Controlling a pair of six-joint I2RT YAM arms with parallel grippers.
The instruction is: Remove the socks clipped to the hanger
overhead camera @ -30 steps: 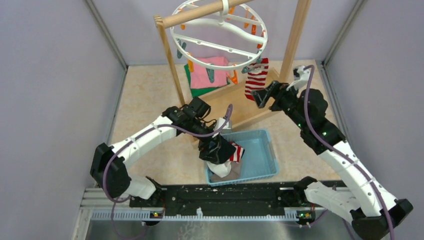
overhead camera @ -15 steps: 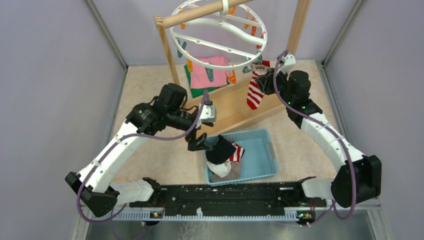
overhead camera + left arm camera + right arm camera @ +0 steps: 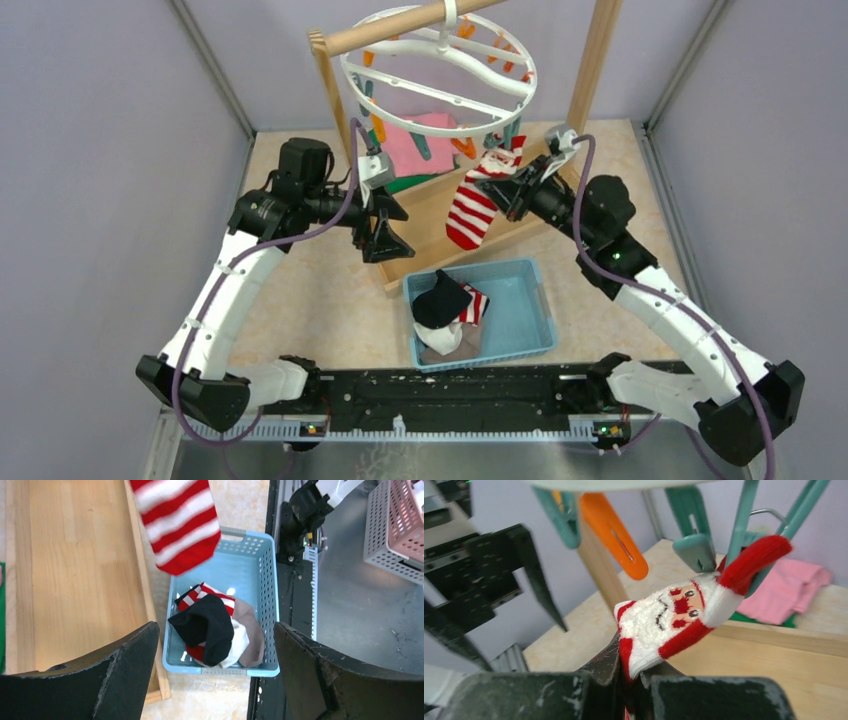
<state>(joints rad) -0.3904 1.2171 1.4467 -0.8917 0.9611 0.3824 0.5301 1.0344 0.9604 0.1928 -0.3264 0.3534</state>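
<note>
Right gripper [image 3: 630, 672] pinching striped sock [image 3: 468, 215] | right wrist and top external: Santa face [image 3: 669, 612]

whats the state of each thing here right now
left end effector: open, empty
right end effector: shut on the santa sock
santa sock: hanging, top at a teal clip; cannot tell whether it is clipped
hanger: hung on the wooden rod
blue basket: holds a pile of socks
</note>
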